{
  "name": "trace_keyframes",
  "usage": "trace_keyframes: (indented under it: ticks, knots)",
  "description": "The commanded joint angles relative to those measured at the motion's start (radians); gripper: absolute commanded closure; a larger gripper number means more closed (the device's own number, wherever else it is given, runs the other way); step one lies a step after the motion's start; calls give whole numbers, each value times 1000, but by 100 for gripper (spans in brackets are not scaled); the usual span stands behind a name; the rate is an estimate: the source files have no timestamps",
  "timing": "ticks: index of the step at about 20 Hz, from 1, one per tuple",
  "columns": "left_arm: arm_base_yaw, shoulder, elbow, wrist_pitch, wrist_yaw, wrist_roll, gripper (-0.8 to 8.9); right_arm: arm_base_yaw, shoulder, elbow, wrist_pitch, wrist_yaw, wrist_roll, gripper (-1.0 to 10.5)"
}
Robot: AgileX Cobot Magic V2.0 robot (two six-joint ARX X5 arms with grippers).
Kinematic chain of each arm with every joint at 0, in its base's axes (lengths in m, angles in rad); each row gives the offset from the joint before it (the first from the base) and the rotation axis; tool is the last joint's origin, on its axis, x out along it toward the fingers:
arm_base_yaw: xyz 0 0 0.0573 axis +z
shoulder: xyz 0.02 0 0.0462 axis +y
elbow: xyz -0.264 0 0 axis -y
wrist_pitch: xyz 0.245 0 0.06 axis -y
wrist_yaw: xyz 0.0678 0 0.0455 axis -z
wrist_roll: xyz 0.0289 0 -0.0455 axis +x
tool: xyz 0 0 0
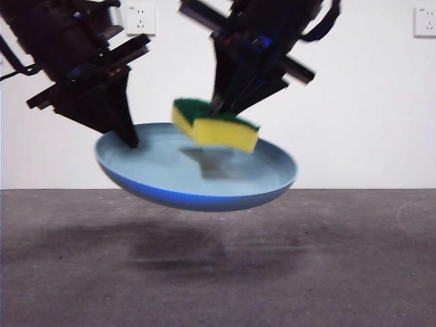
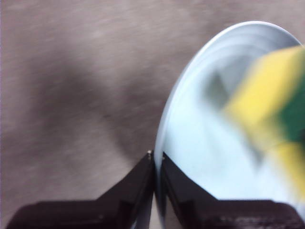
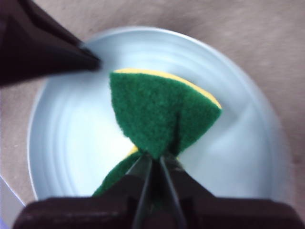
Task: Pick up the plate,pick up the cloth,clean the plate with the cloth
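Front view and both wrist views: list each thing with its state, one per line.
Plate: lifted clear of the table, gripped at its rim, slightly tilted.
Sponge: pinched, green side up, just above the plate.
Left gripper: shut on the plate's rim.
Right gripper: shut on the sponge.

No readable text, labels, brands or numbers anywhere; tiny marks on white wall sockets [image 1: 140, 20] too small to read.

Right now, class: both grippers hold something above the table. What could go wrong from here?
1. The left gripper pinches only the plate rim, so downward wiping pressure could tilt or slip it.
2. The right gripper squeezes the sponge at one narrow spot; scrubbing might twist it loose.
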State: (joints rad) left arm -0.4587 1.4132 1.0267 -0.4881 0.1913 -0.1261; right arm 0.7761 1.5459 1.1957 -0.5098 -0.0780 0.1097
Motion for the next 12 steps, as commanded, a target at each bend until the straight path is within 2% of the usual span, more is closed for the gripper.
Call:
trace_keyframes:
  ticks: [1, 4, 6, 9, 11, 12]
  knots:
    - [-25, -1, -6, 34, 2, -46, 821, 47, 40, -7, 18, -1, 25, 963]
    - [-26, -1, -6, 62, 2, -59, 821, 115, 76, -7, -19, 7, 24, 963]
    - [-22, -1, -6, 61, 2, -58, 821, 138, 79, -7, -110, 61, 17, 963]
    - [-10, -1, -6, 53, 6, -58, 821, 133, 72, -7, -256, 266, -28, 963]
    - [-11, -1, -5, 37, 43, -58, 821, 91, 51, -7, -281, 399, -58, 963]
    - [-11, -1, -5, 33, 60, -58, 821, 71, 42, -7, -262, 434, -65, 963]
